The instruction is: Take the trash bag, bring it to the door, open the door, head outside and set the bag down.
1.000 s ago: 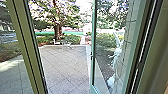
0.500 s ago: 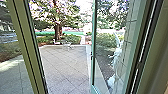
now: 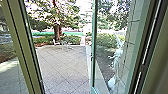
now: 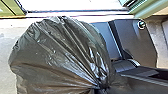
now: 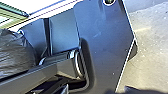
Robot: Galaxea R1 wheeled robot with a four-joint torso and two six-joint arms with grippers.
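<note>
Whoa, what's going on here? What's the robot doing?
The robot is at a doorway with a big, dark trash bag, bunched together at its neck. It seems to be carrying the bag with its left arm. The glass door is open, and past it are a paved yard and a tree. The bag isn't down out there yet.

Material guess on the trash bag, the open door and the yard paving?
Trash bag: thin plastic film, dark and glossy; fine creases and bright highlights show it.
Door: clear glass, since plants show through it, in a greenish frame, probably painted metal.
Paving: pale, matte slabs with straight joints; concrete or stone, can't tell which.
</note>
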